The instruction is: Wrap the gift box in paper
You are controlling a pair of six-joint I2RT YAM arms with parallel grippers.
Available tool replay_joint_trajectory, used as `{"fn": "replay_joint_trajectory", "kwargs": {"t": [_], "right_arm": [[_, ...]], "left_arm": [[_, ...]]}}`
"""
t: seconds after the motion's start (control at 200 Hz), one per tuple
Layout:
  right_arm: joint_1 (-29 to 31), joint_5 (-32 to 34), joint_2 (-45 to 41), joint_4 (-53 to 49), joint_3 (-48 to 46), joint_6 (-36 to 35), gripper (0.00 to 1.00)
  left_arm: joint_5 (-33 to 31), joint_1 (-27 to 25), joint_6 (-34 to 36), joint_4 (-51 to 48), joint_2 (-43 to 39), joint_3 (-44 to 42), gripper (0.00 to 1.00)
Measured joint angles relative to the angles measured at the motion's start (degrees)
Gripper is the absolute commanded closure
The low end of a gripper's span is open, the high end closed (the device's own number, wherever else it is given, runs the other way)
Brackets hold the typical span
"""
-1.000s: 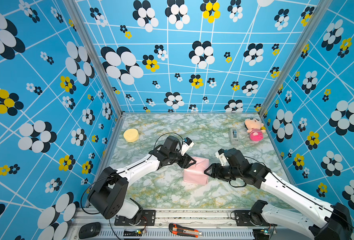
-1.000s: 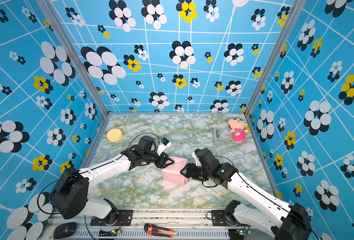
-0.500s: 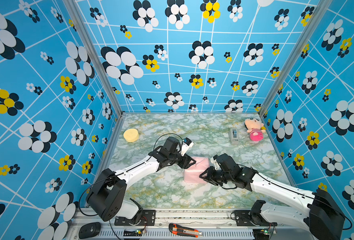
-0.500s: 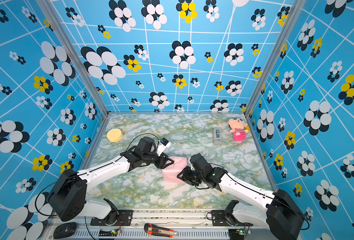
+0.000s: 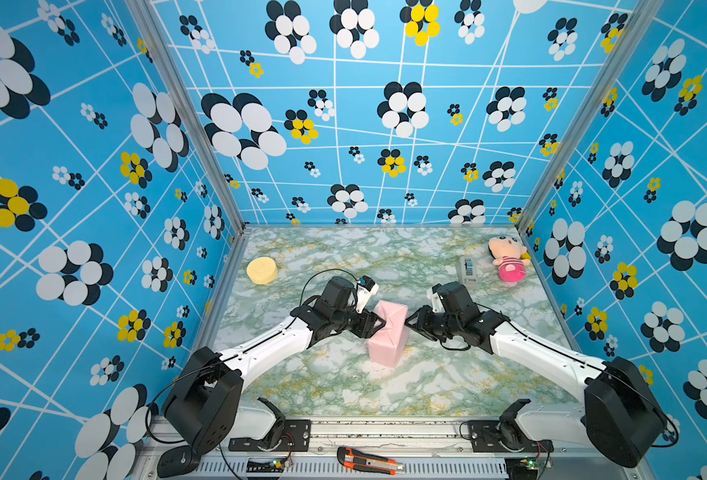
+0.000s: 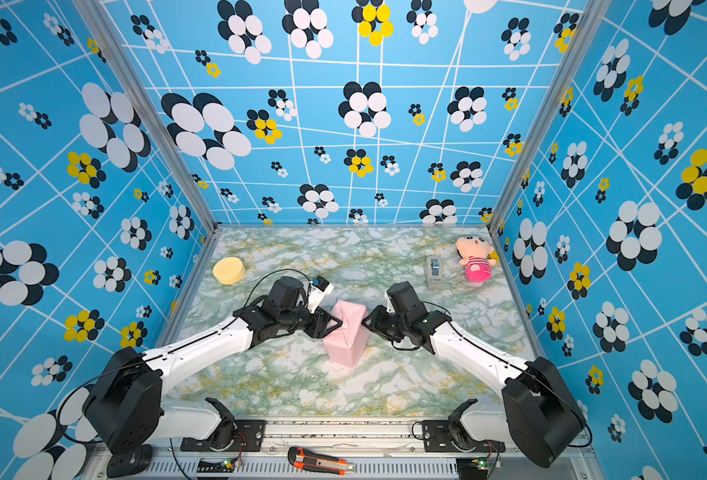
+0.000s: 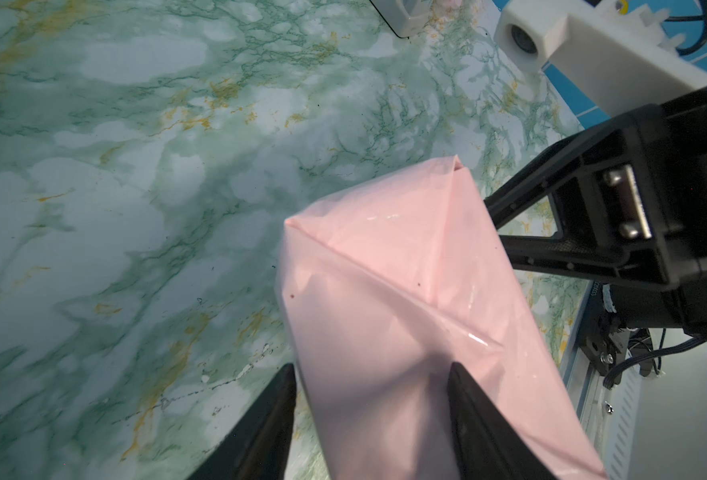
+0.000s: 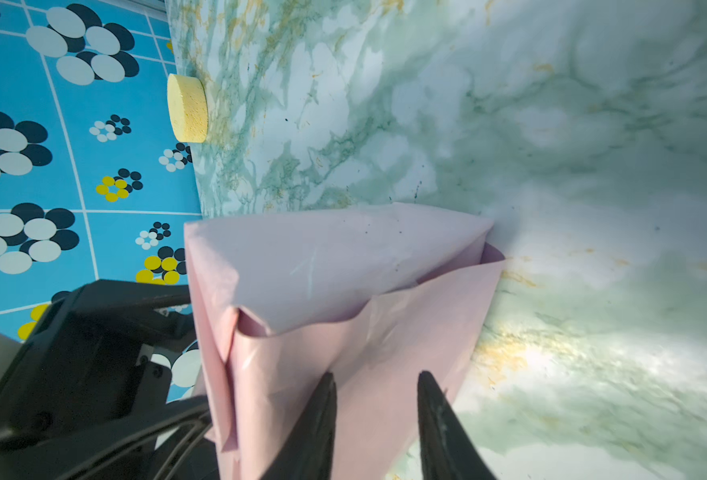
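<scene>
Straddling one end of the folded paper (image 7: 385, 299), the left jaws have a black finger (image 7: 260, 428) lying against each side of it and are clenched on it across its thickness. The right jaws meet the opposite end: their fingers (image 8: 314, 424) stand close together with a flap of the paper (image 8: 364, 353) showing in the narrow gap, but whether they pinch that flap or only rest in front of it I cannot tell. At that end a loose fold gapes open, its upper panel looking more lilac than pink. The gift box is wholly covered by the paper and cannot be seen. In both top views the paper (image 5: 387, 338) (image 6: 345, 338) forms a pale pink block with diagonal creases on its top face, standing up rather than lying flat, about midway between the left and right edges of the worktop (image 5: 343, 390) and a little nearer its near edge than its far one. Toward the far left corner sits a round yellow sponge (image 5: 262, 270); near the far right corner a grey tape dispenser (image 5: 467, 270) stands just beside a plush doll (image 5: 507, 259) in a pink striped top, both well apart from the paper. An orange and black box cutter (image 5: 368, 459) lies on the metal frame (image 5: 435, 468) in front of the near edge
</scene>
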Motion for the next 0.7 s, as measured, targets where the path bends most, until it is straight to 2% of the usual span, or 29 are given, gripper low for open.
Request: {"fn": "replay_joint_trajectory", "kwargs": {"t": [0.055,0.145,0.2,0.275,0.445,0.7], "right_arm": [[-0.7,-1.1,1.7,0.7,1.2,-1.2,0.62],[-2.2,-2.6,3.5,0.2,3.9,-3.5,0.49],[-3.1,-2.7,3.0,-1.2,5.5,-4.7,0.39],[-3.5,-2.8,0.3,-2.9,6.7,-6.9,0.33],[-0.5,-3.3,-5.7,-6.5,8.0,-7.9,0.31],[2.6,-3.2,0.4,-10.3,10.7,-8.3,0.33]], "left_arm": [[-0.9,0.0,-1.1,0.8,-0.6,-0.7,0.41],[-2.5,0.0,-2.6,1.4,-1.3,-1.4,0.41],[-3.3,0.0,-3.4,1.5,-1.5,-1.5,0.41],[-4.3,-0.1,-4.3,2.0,-1.6,-1.6,0.41],[-6.0,-0.1,-5.9,2.5,-1.5,-1.6,0.41],[-7.0,-0.5,-7.9,4.9,-1.2,-2.3,0.41]]}}
